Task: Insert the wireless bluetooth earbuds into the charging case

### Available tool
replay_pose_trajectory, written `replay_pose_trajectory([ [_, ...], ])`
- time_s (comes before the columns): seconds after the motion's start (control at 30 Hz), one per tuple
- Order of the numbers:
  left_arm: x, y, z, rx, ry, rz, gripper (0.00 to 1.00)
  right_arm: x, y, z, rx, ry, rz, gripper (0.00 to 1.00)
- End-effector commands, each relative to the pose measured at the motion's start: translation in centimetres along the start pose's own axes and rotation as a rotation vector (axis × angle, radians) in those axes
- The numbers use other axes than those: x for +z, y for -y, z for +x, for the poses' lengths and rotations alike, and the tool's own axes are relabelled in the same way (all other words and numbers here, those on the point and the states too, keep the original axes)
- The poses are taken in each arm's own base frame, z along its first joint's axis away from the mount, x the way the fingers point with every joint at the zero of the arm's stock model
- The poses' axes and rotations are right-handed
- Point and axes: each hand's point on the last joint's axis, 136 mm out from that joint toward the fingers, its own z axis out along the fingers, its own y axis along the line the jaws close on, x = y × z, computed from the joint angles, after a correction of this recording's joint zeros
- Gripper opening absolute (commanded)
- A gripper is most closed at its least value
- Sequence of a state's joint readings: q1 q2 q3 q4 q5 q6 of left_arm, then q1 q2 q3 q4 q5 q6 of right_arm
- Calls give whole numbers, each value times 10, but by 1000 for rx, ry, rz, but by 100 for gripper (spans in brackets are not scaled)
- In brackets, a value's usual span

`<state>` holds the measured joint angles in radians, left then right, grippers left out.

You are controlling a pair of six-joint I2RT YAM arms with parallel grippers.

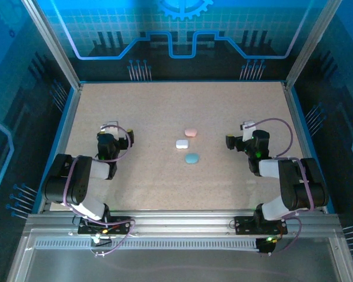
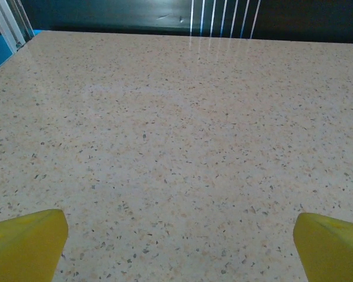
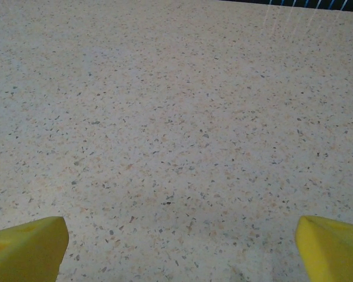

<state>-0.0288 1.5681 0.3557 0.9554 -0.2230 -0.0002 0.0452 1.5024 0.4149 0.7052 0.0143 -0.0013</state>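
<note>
We see one speckled table (image 1: pixel 165 194). Two arms stand at its near edge, the left arm (image 1: pixel 76 179) on the left and the right arm (image 1: pixel 291 182) on the right. The left gripper (image 2: pixel 177 241) hangs over bare tabletop, jaws wide apart and holding nothing; the right gripper (image 3: pixel 179 241) does likewise. Three cases lie mid-table between the arms, well apart from both: the pink case (image 1: pixel 190 131) farthest, the white case (image 1: pixel 182 143) just nearer, the blue case (image 1: pixel 192 158) nearest. We cannot tell whether earbuds sit inside.

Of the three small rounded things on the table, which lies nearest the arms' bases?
The light blue one; the white one and pink one lie farther back.
</note>
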Motion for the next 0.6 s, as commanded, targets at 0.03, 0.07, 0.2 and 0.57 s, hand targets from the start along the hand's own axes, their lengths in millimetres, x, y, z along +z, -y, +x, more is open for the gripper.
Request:
replay_pose_trajectory([
  [0.03, 0, 1, -11, -17, 29, 5, 99, 2, 1, -19, -21, 60, 19, 100],
  [0.07, 1, 5, -10, -9, 25, 20, 99, 2, 2, -20, -21, 61, 19, 100],
  [0.2, 1, 8, -10, 1, 24, 34, 99, 2, 1, -19, -22, 60, 18, 100],
  [0.57, 1, 9, -10, 1, 24, 35, 99, 2, 2, -20, -19, 60, 15, 100],
])
